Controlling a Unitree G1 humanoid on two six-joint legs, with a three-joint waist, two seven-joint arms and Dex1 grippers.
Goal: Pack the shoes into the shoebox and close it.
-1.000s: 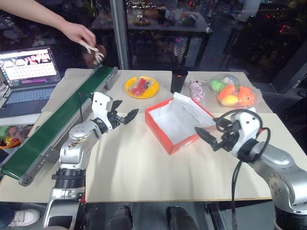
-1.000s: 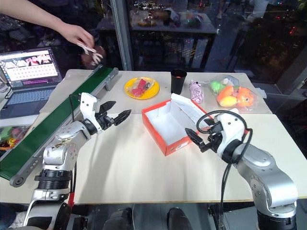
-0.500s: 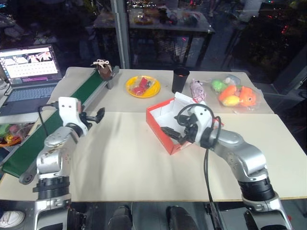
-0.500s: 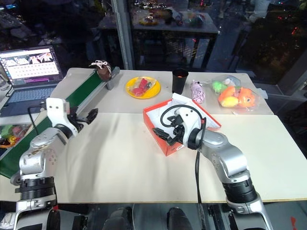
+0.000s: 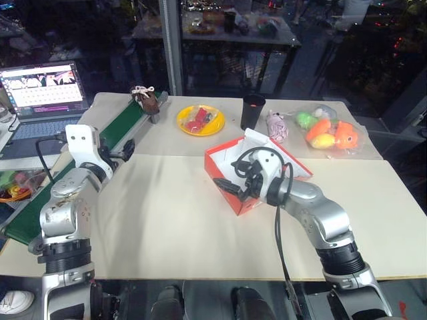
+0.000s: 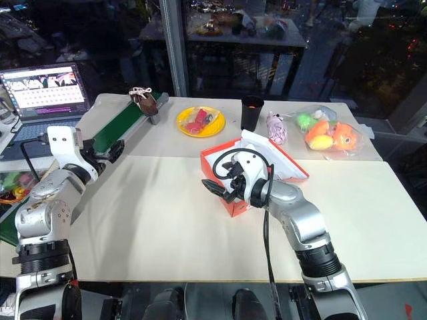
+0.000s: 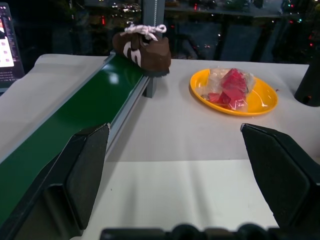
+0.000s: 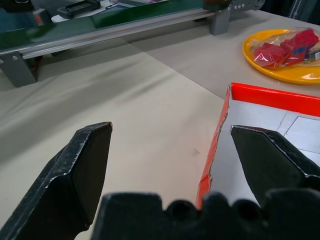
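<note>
A small dark brown lace-up shoe with cream-white laces is seen at the far end of the long green conveyor belt, which runs along the left side of the pale worktop. The left pincer is held beside the belt, its black fingers spread wide and empty, pointing along the belt towards the shoe, which lies well ahead of it. The red rectangular cardboard shoebox, white inside, stands open near the middle of the worktop. The right pincer is held at the box's near left corner, spread wide and empty; in the right wrist view one finger is seen over the white interior and the other over the bare worktop, with the red wall between them.

Compared with a second ago, the person's arm that reached over the belt with the shoe is gone, and the shoe has been left on the belt. Both arms have swung to the left, the right one from beside the box to its corner.

Only one shoe can be made out. The shoebox's lid is only partly hidden behind the right arm. Beyond the box a round yellow plate with red wrapped pieces is seen.
</note>
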